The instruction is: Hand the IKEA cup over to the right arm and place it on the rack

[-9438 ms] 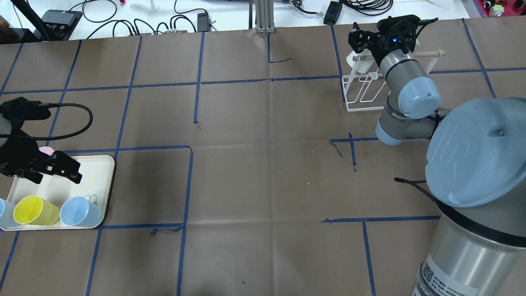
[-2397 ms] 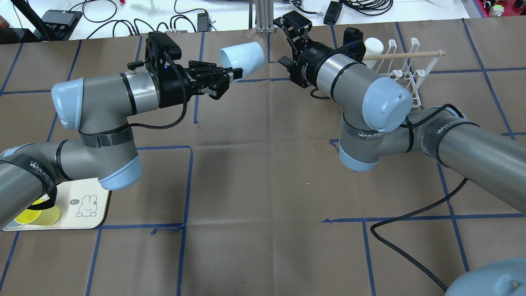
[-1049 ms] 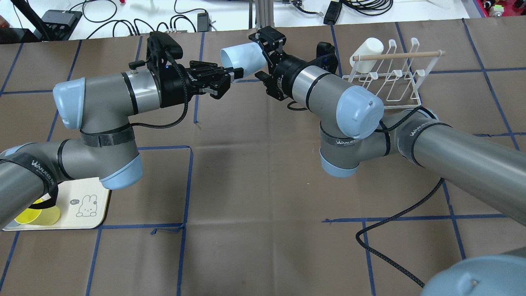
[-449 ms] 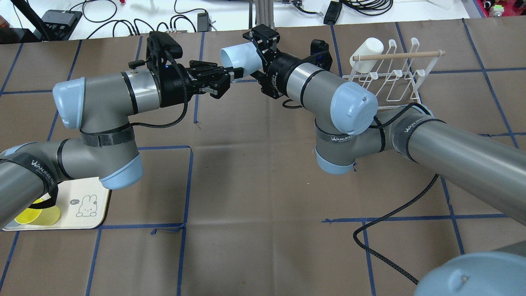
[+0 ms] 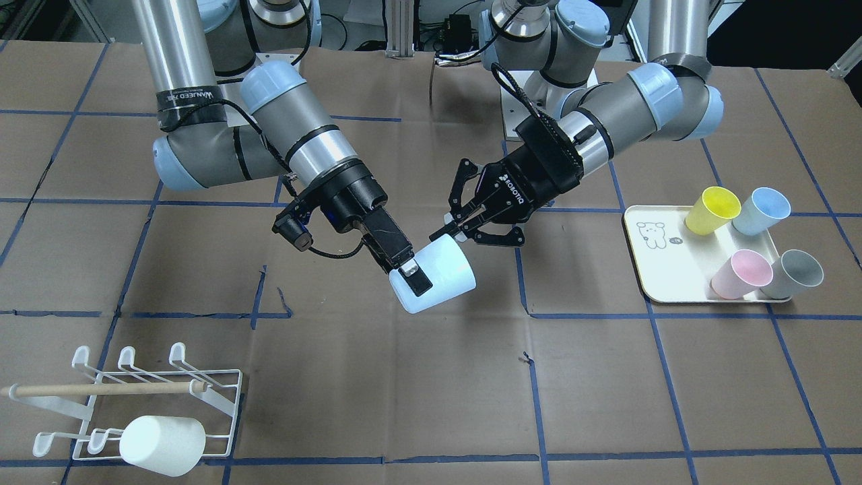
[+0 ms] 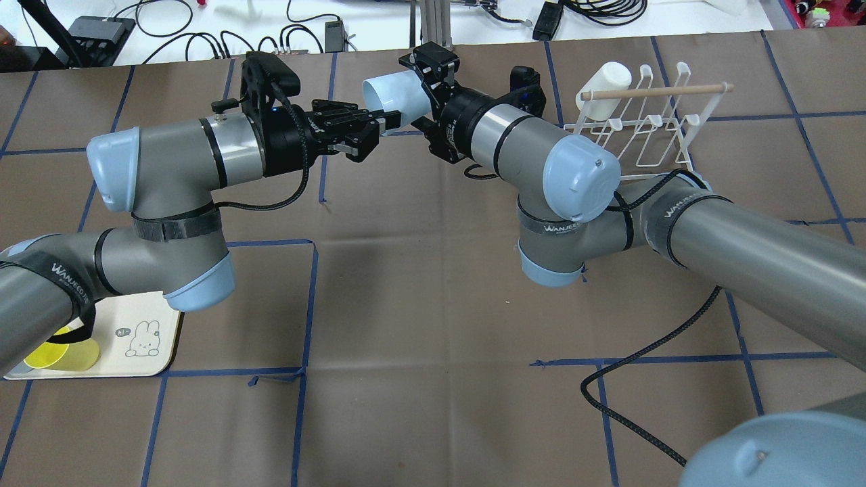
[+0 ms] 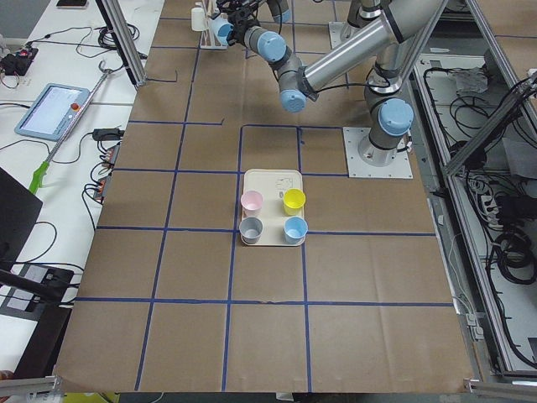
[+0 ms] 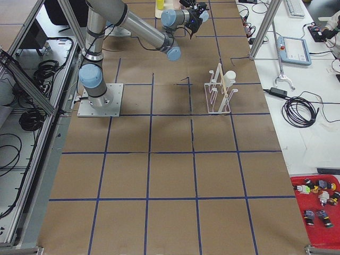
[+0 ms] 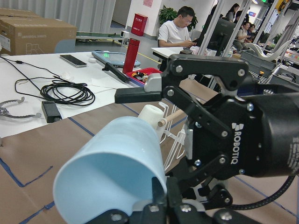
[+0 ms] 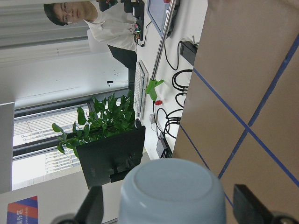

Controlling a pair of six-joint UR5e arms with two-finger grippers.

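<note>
In the front-facing view six cups are being counted: one pale blue cup (image 5: 448, 273) at the centre, one white cup (image 5: 161, 444) at seven o'clock, and four at three o'clock, namely a yellow cup (image 5: 711, 210), a blue cup (image 5: 761, 210), a pink cup (image 5: 741, 273) and a grey cup (image 5: 796, 273). One rack (image 5: 222, 384), one dowel (image 5: 101, 389) and one tray (image 5: 656, 263) are being shown. Two arms are being seen, the left arm (image 5: 626, 101) and the right arm (image 5: 296, 128), with two grippers, the left gripper (image 5: 449, 232) and the right gripper (image 5: 411, 273).

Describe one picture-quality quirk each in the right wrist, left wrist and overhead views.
Right wrist view: the scene appears turned sideways, and the bottom edge crops the cup. Left wrist view: the cup looms large, its near rim slightly soft. Overhead view: even light, a faint shadow on the table.
</note>
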